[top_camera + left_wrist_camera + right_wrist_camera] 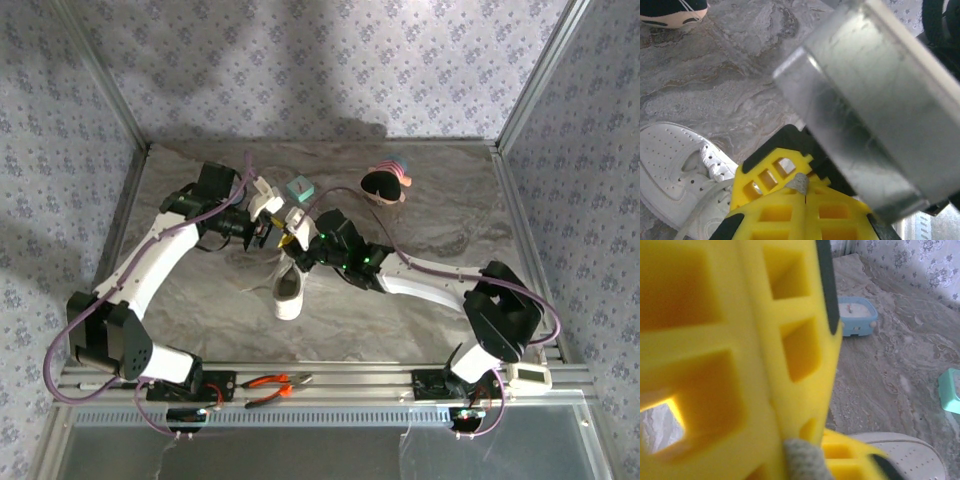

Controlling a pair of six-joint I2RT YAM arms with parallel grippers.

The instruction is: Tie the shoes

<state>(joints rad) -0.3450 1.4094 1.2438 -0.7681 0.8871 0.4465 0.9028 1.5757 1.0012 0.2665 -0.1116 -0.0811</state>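
The white sneaker (288,292) lies on the marble table, toe toward the back, with both grippers meeting just above its lace end. My left gripper (272,232) is shut, and a short grey-white bit of lace (800,183) sticks out from between its yellow fingertips (805,195). My right gripper (296,240) is also shut, pinching a grey lace end (805,462) at its tips (782,437). The two pairs of yellow fingers touch or nearly touch. The sneaker's perforated toe (670,170) and loose laces show below the left fingers. The toe (910,460) lies under the right gripper.
A dark round object with a pink and blue rim (385,185) sits at the back, beside a teal box (300,188). A small blue container (856,315) stands further off. Red-handled pliers (275,385) lie on the front rail. A blurred grey block (870,100) crowds the left wrist view.
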